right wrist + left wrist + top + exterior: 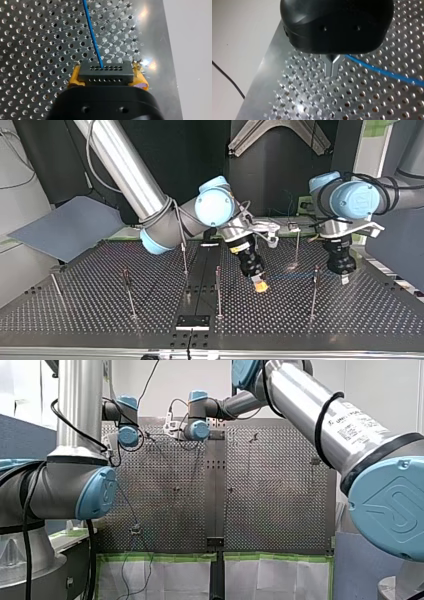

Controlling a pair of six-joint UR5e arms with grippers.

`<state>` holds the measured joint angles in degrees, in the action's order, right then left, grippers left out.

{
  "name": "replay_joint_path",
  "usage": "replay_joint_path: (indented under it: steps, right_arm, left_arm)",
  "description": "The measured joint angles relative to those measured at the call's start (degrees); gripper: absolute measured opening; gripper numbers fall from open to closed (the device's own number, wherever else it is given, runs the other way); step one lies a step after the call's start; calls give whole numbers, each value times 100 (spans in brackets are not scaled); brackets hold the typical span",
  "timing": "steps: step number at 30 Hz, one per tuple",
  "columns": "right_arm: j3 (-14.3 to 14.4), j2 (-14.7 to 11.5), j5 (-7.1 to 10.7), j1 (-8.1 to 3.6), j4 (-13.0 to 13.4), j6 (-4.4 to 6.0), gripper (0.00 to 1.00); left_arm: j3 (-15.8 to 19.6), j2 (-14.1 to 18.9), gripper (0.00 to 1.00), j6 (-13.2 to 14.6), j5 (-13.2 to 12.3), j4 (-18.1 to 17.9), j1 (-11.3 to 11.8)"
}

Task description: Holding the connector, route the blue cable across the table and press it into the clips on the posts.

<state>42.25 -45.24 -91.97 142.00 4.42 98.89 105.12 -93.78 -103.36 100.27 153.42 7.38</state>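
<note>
In the right wrist view my right gripper (pixel 107 78) is shut with yellow pads (pixel 75 77) on a black connector (pixel 105 73). The blue cable (pixel 92 35) leaves the connector and runs ahead over the perforated table. In the top view this gripper (pixel 260 286) hangs low near the middle, and the cable (pixel 290 276) stretches right, past the top of a post (pixel 314 290), to my left gripper (pixel 344 279). I cannot tell whether it sits in that post's clip. In the left wrist view the metal fingertips (pixel 329 68) are together, and the cable (pixel 384 72) comes out from beside them.
Several thin posts stand on the table in the top view: (pixel 129 292), (pixel 184 257), (pixel 218 292), (pixel 297 247) and one near the left edge (pixel 55 282). A black plate (pixel 192 321) lies at the near edge. My left gripper is close to the table's edge (pixel 262 75).
</note>
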Motion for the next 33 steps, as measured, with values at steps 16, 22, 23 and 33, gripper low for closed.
replay_joint_path:
  steps: [16, 22, 23, 33]
  right_arm:
    - [-4, 18, -15, -135, 25, 1, 0]
    - [-4, 18, -13, -148, 25, 1, 0]
    - [-4, 19, -11, -150, 22, 1, 0]
    - [-1, 19, -32, -183, 12, 8, 0]
  left_arm:
    - [-303, -396, 0, -407, -759, -256, 438]
    - [-326, -520, 0, -557, -1033, -290, 471]
    - [-326, -525, 0, -571, -1054, -285, 471]
    - [-326, -530, 34, -933, -964, -165, 451]
